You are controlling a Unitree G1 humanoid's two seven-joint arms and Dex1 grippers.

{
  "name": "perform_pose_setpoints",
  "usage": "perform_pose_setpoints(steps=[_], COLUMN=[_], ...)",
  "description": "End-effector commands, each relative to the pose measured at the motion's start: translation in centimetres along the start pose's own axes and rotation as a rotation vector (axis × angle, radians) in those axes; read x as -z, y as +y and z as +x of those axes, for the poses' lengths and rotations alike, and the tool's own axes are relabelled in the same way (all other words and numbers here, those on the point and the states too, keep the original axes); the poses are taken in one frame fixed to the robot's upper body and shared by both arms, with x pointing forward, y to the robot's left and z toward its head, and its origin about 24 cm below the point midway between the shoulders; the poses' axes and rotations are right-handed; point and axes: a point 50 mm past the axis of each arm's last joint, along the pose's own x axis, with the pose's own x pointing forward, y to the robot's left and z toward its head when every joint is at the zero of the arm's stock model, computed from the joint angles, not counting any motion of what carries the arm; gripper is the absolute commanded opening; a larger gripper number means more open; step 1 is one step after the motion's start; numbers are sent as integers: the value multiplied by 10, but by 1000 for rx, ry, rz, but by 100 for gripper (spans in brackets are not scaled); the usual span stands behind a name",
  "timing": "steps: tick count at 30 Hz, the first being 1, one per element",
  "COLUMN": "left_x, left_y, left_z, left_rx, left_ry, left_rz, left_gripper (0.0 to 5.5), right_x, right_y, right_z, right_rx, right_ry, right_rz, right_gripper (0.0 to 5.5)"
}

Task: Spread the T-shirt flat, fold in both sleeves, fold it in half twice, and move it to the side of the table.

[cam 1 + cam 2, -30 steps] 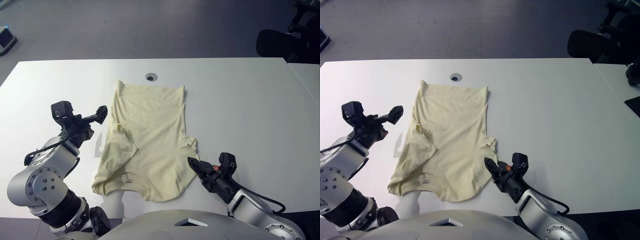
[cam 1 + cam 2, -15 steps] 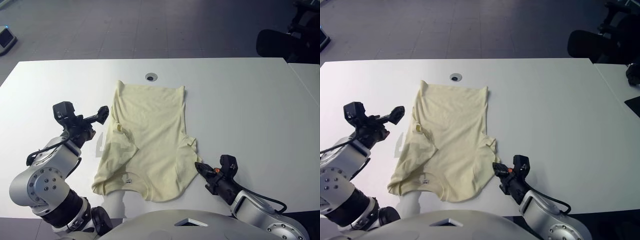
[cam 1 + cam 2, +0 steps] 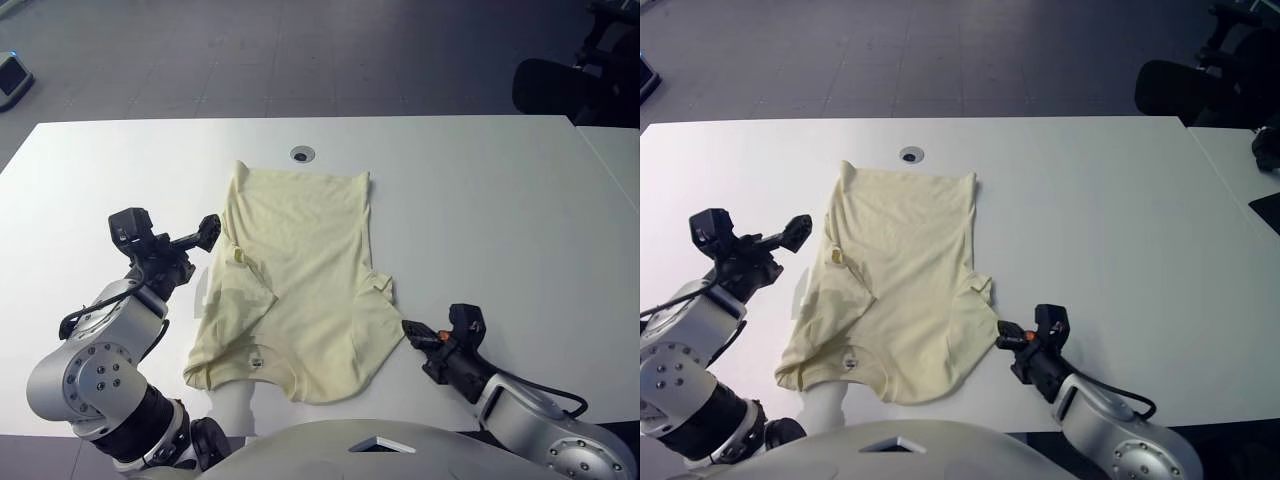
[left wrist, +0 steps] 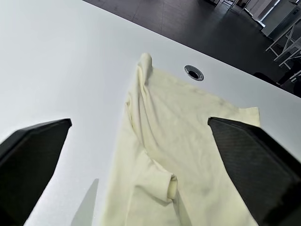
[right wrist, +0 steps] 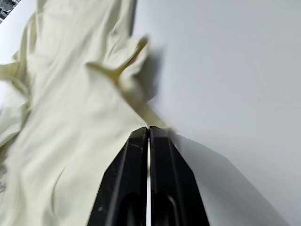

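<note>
The pale yellow T-shirt (image 3: 300, 270) lies mid-worktop (image 3: 500, 200), collar nearest the robot. The right wrist view makes plain that the right tool (image 5: 148, 128) is pinched closed on the shirt's side edge. The left wrist view shows the left tool (image 3: 168, 238) spread wide beside the left sleeve, holding nothing.

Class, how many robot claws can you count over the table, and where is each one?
2. The left claw hangs open beside the shirt's left edge; the right claw is shut on the shirt's near right edge.
</note>
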Motion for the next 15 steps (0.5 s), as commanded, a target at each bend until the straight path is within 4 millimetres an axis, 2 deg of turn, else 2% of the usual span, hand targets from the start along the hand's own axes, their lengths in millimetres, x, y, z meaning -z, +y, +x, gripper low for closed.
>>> perform_pose_setpoints(steps=[1, 5, 8, 10, 15], left_x=[3, 4, 5, 7, 10], left_y=[1, 1, 1, 2, 2], left_z=[-2, -2, -3, -5, -6], left_rx=[-25, -30, -37, -42, -50], left_ry=[5, 2, 2, 2, 7], left_rz=[-4, -11, -16, -19, -27], left_gripper=[540, 540, 540, 540, 540], right_x=[-17, -30, -36, -37, -36], right_y=[-21, -33, -29, -19, 27], right_z=[-2, -7, -10, -12, -16], right_rx=[64, 100, 79, 26, -192], right_ry=[-32, -56, -72, -82, -70], right_rz=[-27, -48, -58, -55, -38], right_gripper=[2, 2, 2, 2, 2])
